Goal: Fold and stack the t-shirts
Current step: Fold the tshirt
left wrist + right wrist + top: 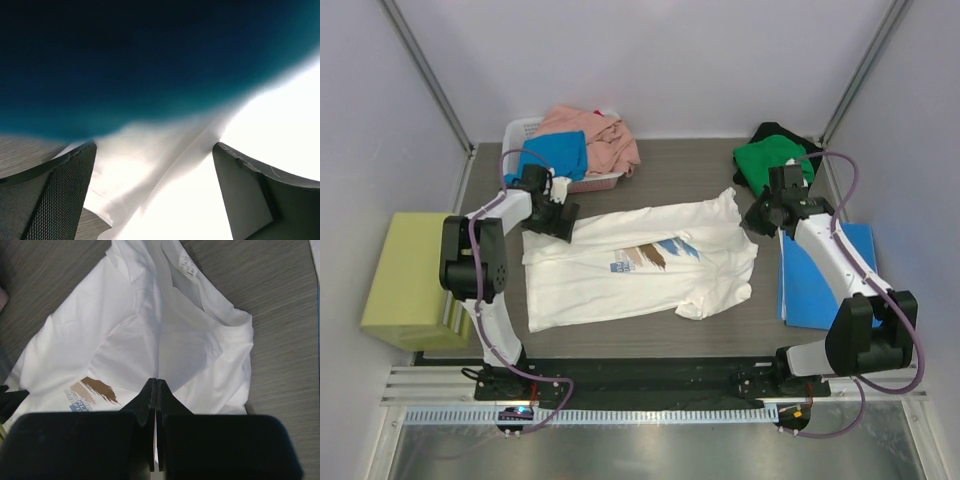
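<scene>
The white shirt point(640, 268) lies in the middle of the table point(680, 172) with its far side folded over, hem to the left and collar to the right. Its blue-and-brown print point(652, 255) faces up, and one sleeve is bunched at the near right corner.

The left claw point(560, 218) is at the shirt's far left corner. In the left wrist view its fingers point(60, 200) stand wide apart with white cloth between them. The right claw point(760, 215) is at the collar end. In the right wrist view its fingers point(150, 395) are pressed together over the shirt, and I cannot tell whether any cloth is caught between them.

The basket point(520, 128) stands at the far left of the table, just behind the left claw. It holds a pink shirt point(598, 135), heaped and spilling over the right rim, and a blue shirt point(556, 155), draped over the front edge.

At the far right a green shirt point(770, 160) lies crumpled on a black shirt point(772, 130). A folder point(820, 285) lies flat near the right edge, beside the right arm. A yellow block point(405, 280) sits off the table's left side.
</scene>
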You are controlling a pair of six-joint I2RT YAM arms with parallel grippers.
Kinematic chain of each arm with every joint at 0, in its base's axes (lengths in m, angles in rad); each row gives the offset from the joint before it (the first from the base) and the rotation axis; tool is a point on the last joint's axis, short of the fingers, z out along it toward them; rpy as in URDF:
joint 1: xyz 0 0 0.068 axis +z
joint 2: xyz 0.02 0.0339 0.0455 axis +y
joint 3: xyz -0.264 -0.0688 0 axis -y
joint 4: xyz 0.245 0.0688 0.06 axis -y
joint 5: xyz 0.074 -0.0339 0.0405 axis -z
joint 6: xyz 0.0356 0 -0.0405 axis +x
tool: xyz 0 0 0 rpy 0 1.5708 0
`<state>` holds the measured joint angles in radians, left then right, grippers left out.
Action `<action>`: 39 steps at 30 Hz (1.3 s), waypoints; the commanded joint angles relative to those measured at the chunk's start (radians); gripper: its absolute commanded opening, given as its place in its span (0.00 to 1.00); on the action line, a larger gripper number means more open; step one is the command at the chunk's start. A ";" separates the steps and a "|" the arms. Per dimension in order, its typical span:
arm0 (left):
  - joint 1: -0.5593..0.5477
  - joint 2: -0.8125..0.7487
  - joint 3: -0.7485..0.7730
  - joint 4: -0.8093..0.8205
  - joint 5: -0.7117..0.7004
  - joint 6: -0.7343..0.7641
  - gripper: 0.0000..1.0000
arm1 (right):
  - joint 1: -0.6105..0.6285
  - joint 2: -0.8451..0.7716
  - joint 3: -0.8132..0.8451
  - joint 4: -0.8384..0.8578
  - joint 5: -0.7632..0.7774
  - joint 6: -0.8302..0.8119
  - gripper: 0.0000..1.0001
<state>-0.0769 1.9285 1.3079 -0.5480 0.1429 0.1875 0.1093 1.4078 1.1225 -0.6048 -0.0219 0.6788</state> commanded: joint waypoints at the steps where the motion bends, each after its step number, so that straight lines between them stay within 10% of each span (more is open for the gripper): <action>1: 0.019 -0.009 -0.041 -0.053 0.000 -0.006 1.00 | 0.003 -0.027 -0.078 -0.067 0.036 -0.019 0.01; 4: 0.019 -0.017 -0.036 -0.058 0.004 -0.008 1.00 | 0.003 -0.014 -0.127 -0.066 -0.027 -0.025 0.08; 7: 0.017 -0.028 -0.038 -0.063 0.017 -0.008 1.00 | 0.004 0.026 -0.130 -0.064 -0.023 -0.039 0.58; 10: 0.019 -0.037 -0.042 -0.064 0.017 -0.007 1.00 | 0.003 0.068 -0.047 -0.066 -0.012 -0.042 0.82; 20: 0.019 -0.051 -0.075 -0.066 0.012 -0.003 1.00 | 0.010 0.383 0.397 0.063 -0.211 -0.001 0.77; 29: 0.019 -0.066 -0.076 -0.075 0.006 -0.010 1.00 | 0.033 0.707 0.379 0.324 -0.535 0.155 0.74; 39: 0.017 -0.085 -0.082 -0.084 0.011 -0.005 1.00 | -0.035 0.760 0.402 0.252 -0.257 0.064 0.73</action>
<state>-0.0685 1.8778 1.2503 -0.5808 0.1417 0.1902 0.1284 2.1490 1.5051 -0.3058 -0.4511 0.8146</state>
